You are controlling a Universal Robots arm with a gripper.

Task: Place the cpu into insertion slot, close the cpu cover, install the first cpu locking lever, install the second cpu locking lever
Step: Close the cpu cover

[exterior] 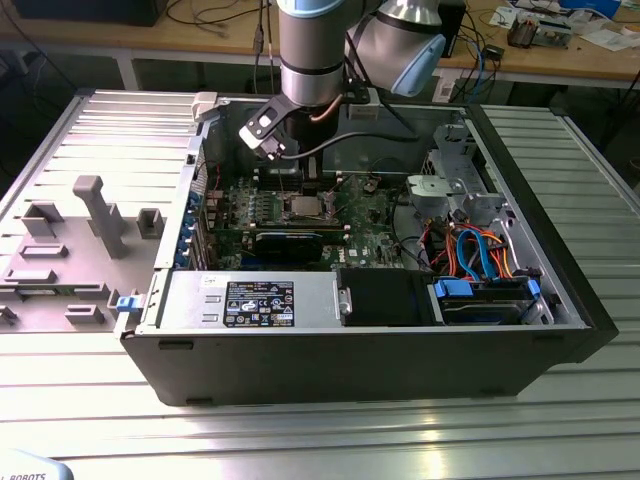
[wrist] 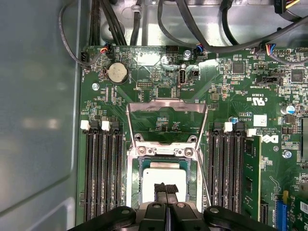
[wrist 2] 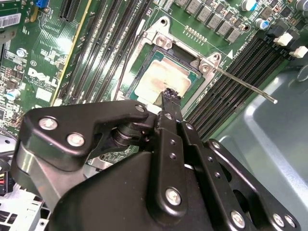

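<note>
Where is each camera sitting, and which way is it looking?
Exterior view: off the arm, above the open computer case, looking down into it; the arm reaches in.
First wrist view: on the arm, squarely facing the cpu in the insertion slot, cpu cover raised; the gripper, jaws shut, shows.
Second wrist view: on the arm, looking slantwise past the gripper at the cpu.
Both wrist views share the cpu and the gripper.
</note>
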